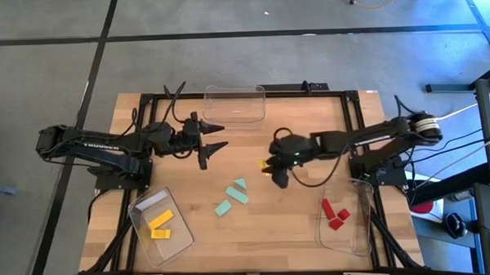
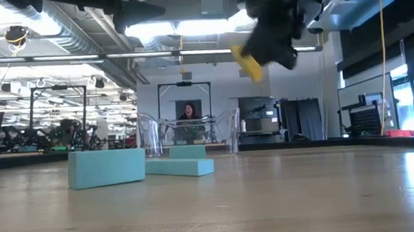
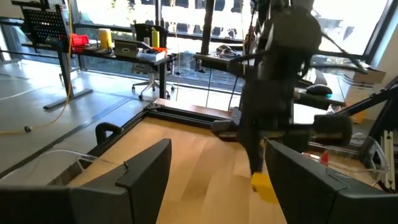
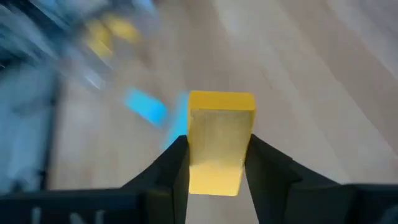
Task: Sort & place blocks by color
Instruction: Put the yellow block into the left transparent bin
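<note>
Right gripper: clamped on a yellow block, held above mid-table. Left gripper: fingers spread, empty, near the far bin. Three mint-green blocks: on the table.

Three loose blocks sit mid-bench toward the front edge. One bin is at the front-left corner, another front-right, and a third against the back edge.
</note>
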You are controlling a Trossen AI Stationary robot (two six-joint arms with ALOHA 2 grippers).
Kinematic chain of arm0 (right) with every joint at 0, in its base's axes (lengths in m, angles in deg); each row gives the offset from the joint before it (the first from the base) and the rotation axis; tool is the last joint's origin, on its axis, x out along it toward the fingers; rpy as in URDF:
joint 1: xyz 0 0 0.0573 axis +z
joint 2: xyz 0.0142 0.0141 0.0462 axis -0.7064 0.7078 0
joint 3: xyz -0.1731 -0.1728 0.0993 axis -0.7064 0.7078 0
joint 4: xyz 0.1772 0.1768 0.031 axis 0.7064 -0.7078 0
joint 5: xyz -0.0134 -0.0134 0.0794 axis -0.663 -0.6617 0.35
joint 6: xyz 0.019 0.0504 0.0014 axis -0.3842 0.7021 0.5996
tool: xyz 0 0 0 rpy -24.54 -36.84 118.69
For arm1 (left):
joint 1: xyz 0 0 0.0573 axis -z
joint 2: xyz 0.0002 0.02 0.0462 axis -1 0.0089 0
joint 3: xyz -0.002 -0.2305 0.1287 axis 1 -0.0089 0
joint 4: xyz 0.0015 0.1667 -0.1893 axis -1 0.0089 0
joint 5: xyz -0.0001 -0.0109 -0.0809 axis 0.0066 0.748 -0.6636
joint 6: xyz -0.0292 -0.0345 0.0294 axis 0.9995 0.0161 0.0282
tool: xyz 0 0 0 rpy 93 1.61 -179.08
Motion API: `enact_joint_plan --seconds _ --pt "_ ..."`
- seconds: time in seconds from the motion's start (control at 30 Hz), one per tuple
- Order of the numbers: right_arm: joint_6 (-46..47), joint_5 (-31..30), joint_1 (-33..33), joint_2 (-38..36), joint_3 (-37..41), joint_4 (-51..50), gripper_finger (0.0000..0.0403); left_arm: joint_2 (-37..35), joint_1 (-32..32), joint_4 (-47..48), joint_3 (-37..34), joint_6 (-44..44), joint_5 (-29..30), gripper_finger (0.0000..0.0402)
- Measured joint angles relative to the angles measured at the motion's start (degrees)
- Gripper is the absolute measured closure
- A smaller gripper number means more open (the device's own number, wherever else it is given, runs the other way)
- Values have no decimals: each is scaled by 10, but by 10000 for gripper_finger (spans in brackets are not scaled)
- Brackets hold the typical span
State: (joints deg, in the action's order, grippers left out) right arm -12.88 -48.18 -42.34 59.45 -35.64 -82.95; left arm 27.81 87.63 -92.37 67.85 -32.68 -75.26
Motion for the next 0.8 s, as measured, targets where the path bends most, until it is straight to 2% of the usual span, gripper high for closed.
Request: enact_joint_plan --seconds 0.13,0.23,0.4,0.5,0.8 --pt "1 11 -21 -28 56 191 281 0 0 1 0 23 -4 150" --pt "-4 11 -32 -29 62 272 281 0 0 1 0 75 -25 150" --pt "-47 11 -44 -29 34 290 281 0 -1 0 0 211 -84 150" --pt "-64 14 -45 -29 18 289 281 0 -1 0 0 262 -109 150" --pt "-70 37 -45 -28 15 282 281 0 -1 0 0 254 -77 150"
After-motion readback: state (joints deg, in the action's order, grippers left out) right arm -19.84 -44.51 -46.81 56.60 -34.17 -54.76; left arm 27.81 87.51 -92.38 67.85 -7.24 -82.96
